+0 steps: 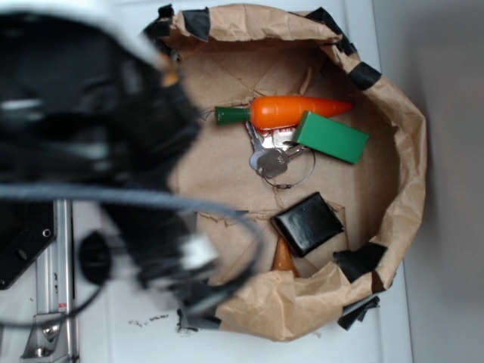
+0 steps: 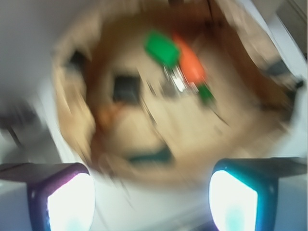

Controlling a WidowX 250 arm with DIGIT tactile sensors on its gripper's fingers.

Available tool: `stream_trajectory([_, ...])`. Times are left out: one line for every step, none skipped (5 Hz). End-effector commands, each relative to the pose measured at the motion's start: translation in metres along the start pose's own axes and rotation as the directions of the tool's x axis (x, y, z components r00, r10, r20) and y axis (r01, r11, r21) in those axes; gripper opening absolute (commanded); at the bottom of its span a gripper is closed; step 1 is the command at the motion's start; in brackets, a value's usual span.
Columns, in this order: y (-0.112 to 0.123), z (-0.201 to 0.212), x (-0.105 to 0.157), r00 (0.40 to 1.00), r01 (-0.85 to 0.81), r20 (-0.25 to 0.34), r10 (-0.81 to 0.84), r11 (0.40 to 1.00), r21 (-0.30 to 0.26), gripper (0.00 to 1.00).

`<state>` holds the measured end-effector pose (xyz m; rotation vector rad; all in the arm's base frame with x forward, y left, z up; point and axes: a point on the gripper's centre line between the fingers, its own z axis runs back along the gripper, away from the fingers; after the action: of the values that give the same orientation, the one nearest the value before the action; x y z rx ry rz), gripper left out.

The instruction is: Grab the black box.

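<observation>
The black box lies flat in the brown paper basket, near its lower side, glossy with rounded edges. In the blurred wrist view the black box shows as a dark patch left of centre. My gripper is open, its two bright fingertips wide apart at the bottom corners with nothing between them, held over the white surface outside the basket's rim. In the exterior view the blurred black arm fills the left side, over the basket's left rim; the fingers are not distinguishable there.
Inside the basket lie an orange carrot, a green block, a bunch of keys and an orange piece beside the black box. Black tape patches mark the rim. A metal rail runs at the lower left.
</observation>
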<state>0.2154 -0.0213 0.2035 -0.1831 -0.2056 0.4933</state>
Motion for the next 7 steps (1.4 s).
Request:
stream_trajectory([0.006, -0.021, 0.029, 0.977, -0.208, 0.049, 0.208, 0.978, -0.006, 1.00])
stream_trajectory([0.006, -0.021, 0.029, 0.977, -0.208, 0.049, 0.208, 0.978, -0.006, 1.00])
stream_trajectory([0.006, -0.021, 0.029, 0.977, -0.208, 0.049, 0.208, 0.978, -0.006, 1.00])
stream_trajectory([0.021, -0.070, 0.030, 0.960, -0.279, 0.043, 0.276, 0.956, 0.093, 1.00])
stream_trajectory([0.033, -0.105, 0.035, 0.963, -0.268, 0.073, 0.260, 0.956, 0.121, 1.00])
stream_trajectory([0.034, -0.116, 0.045, 0.972, -0.224, 0.101, 0.212, 0.967, 0.125, 1.00])
stream_trajectory([0.018, -0.118, 0.056, 0.981, -0.173, 0.103, 0.165, 0.982, 0.071, 1.00])
